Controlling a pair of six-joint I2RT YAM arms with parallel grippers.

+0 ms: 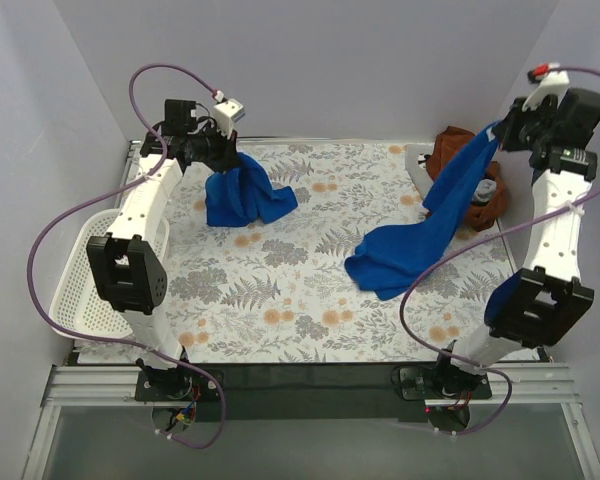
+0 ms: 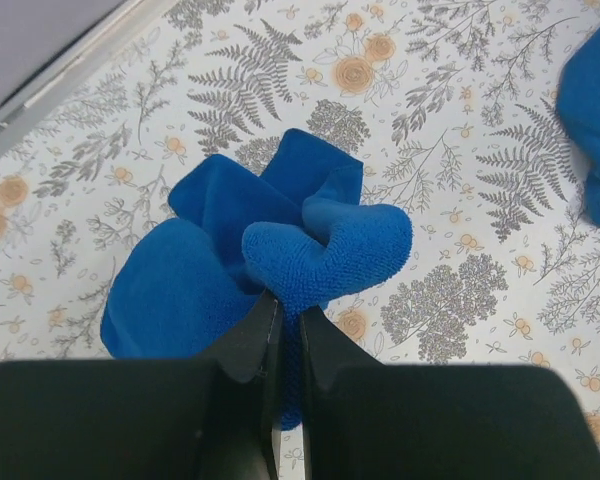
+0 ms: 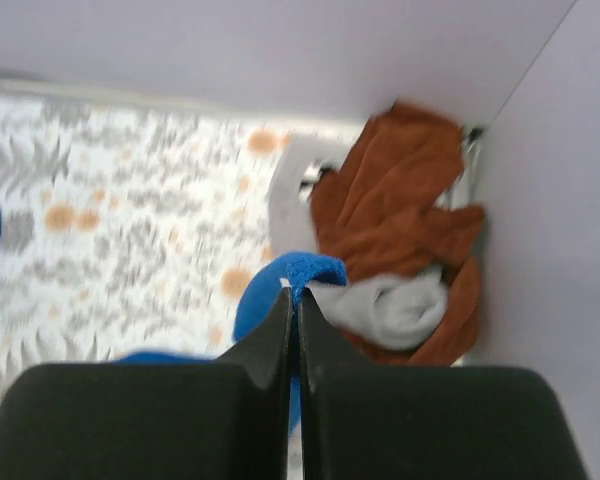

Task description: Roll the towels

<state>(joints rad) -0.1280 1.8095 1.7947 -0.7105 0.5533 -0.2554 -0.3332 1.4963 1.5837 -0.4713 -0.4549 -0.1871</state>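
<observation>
The left claw (image 1: pixel 227 152) is pinched nearly closed on a fold of the left blue towel (image 1: pixel 246 196), with only a sliver of cloth between its fingers in the left wrist view (image 2: pixel 285 308). That towel hangs bunched from the claw, and its lower folds rest on the far left part of the flower-printed counter (image 1: pixel 310 290). In the left wrist view it shows as a crumpled knot of folds (image 2: pixel 280 225) directly under the fingers. The right claw (image 1: pixel 497 132) is raised at the far right and clamped tight on a top edge of the right blue towel (image 1: pixel 420 235). The right wrist view shows its fingers pressed together on a small blue hump (image 3: pixel 292 296). From there this towel drapes down in a long slant toward the middle, and its lower end lies heaped on the counter, well apart from the left blue towel. Behind the hanging cloth, in the far right corner, a brown towel (image 3: pixel 395 195) lies piled in a pale bin (image 3: pixel 288 195) with a pale grey towel (image 3: pixel 395 305) tucked against it. A white basket (image 1: pixel 80 280) sits at the counter's left edge beside the left arm
</observation>
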